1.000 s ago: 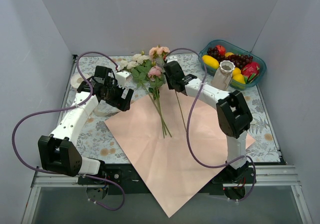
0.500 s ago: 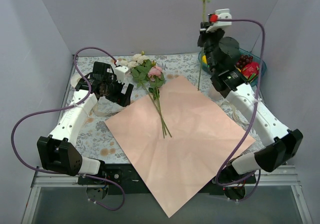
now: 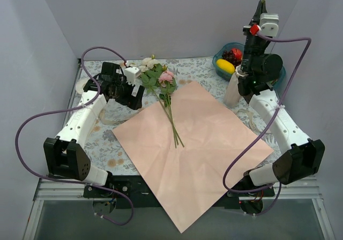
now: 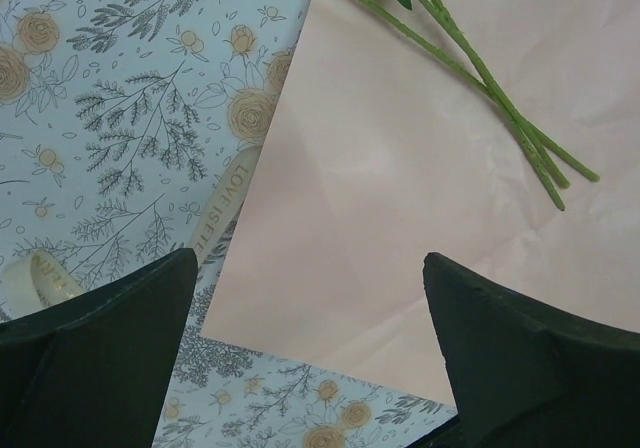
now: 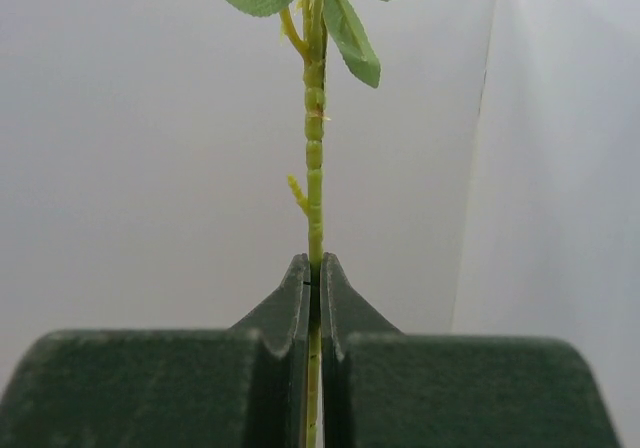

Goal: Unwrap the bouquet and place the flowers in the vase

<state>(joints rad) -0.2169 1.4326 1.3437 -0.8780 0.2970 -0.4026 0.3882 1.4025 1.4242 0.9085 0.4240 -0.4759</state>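
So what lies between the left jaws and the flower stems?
Just bare pink paper up to the stems, clear in the left wrist view.

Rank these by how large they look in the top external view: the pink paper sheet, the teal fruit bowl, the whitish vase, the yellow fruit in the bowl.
1. Flat pink paper sheet
2. Teal plastic fruit bowl, unsure because the right arm hides much of it
3. Narrow whitish speckled vase
4. Oval yellow fruit

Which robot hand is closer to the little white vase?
Right. The right gripper is raised high near the vase, pinching a flower stem. The left gripper sits far across, by the left corner of the pink paper.
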